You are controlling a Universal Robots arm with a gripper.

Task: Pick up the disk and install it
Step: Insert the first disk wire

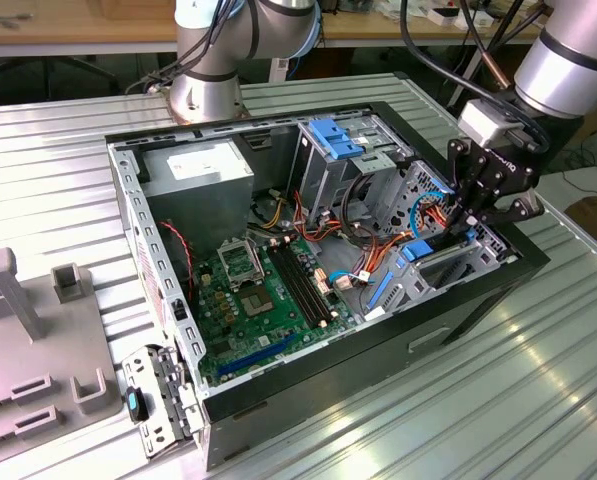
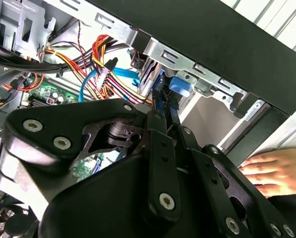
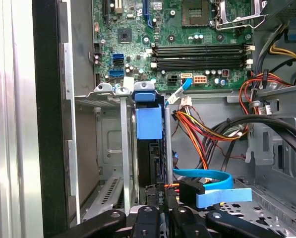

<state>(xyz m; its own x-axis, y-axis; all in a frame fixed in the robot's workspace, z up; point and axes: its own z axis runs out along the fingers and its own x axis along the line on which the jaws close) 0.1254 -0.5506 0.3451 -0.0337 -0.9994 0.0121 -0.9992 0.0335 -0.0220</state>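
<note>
Black linkage gripper (image 1: 475,205) sits at the 3 o'clock side of the open black computer case (image 1: 458,305) in the exterior view. Its fingers are closed edge-on around the flat dark grey disk in its bright blue plastic carrier frame (image 3: 149,124), which stands on edge in the grey metal bay (image 3: 110,148), seemingly part-way seated. Judgement: rigid, moderately heavy, shock-sensitive; best held by the carrier's edges. No legible writing. A person's hand (image 2: 279,171) rests beside the case.
</note>
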